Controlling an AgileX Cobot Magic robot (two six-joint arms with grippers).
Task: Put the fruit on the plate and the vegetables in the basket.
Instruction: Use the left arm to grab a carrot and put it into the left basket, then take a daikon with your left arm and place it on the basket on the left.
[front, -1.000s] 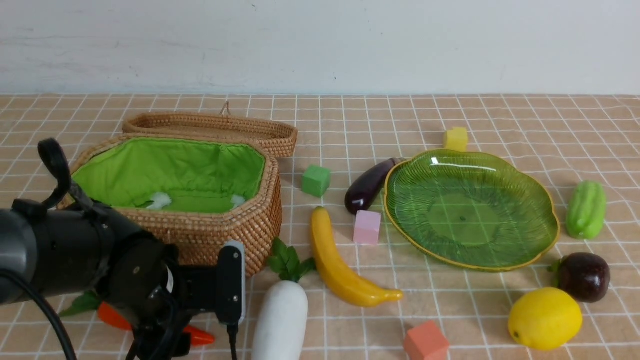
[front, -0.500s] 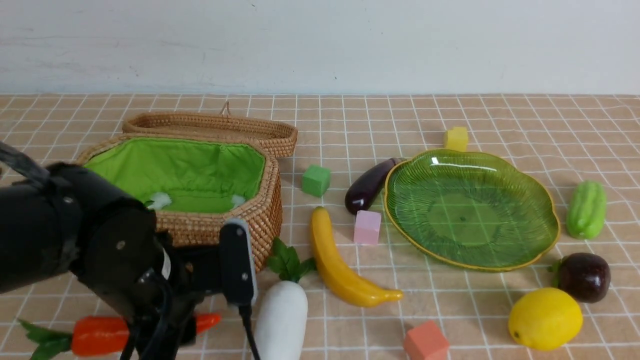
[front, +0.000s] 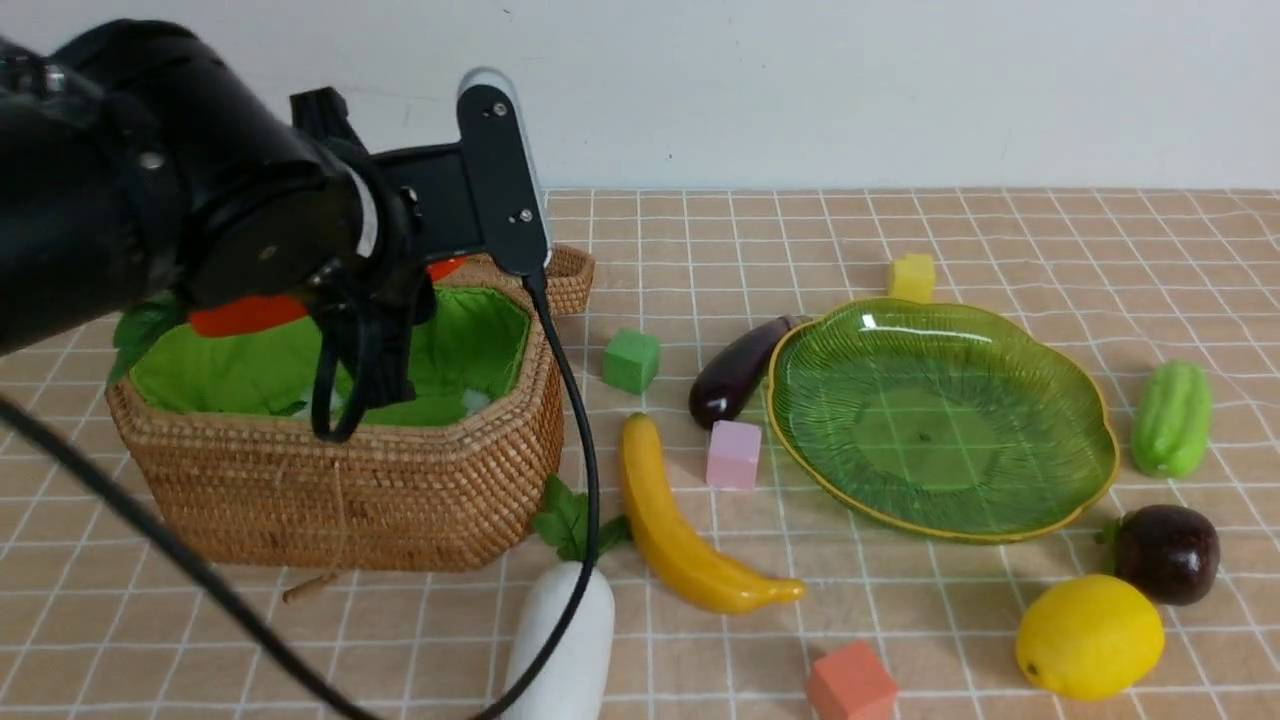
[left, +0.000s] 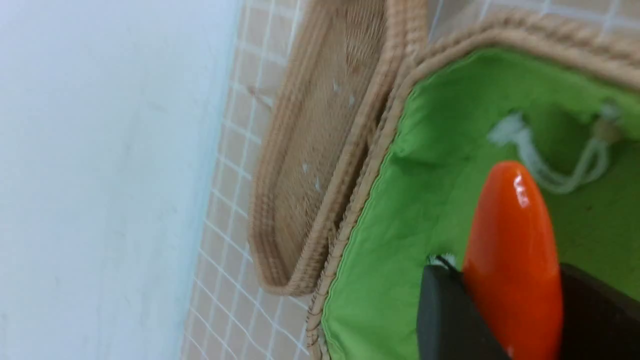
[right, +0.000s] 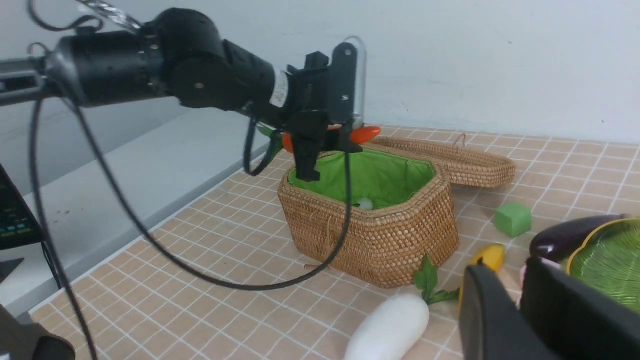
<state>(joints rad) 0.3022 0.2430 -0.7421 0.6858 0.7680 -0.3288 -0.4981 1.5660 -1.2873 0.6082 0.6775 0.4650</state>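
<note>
Left wrist view: left claw clamps one carrot above one basket, inside its rim; one lid beyond.

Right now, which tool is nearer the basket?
Left. The left tool holds the carrot over the basket's open top; the right tool hangs well off, past the radish.

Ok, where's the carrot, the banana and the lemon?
carrot (left: 512, 250), left wrist view, on its orange body.
banana (front: 668, 530), front view, middle of its curve.
lemon (front: 1090, 637), front view, centre of its skin.
</note>
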